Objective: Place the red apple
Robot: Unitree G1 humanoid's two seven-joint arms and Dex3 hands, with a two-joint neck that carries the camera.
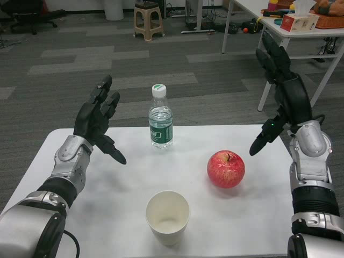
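- The round, shiny red apple [226, 169] sits on the white table [107, 215], right of the middle and nearer the right edge, stem up, with nothing touching it.
- Right hand [282, 91], black and many-fingered, is up in the air above the table's far right corner, fingers spread and pointing up and away, thumb angled down toward the apple but well clear of it; it holds nothing.
- Left hand [98, 122] hovers over the far left part of the table, palm turned inward, fingers apart and raised, thumb sticking down and to the right; nothing in its grasp either.
- Between the two hands, close to the far edge, a clear plastic water bottle [160, 119] with a white cap and green label stands upright.
- A white paper cup [167, 215] stands upright and open near the front edge, around the middle, to the left of the apple and apart from it.
- Beyond the table there is grey carpet, a tan stool [149, 19], and a second white table [301, 32] at the upper right carrying a red and white box [299, 23].
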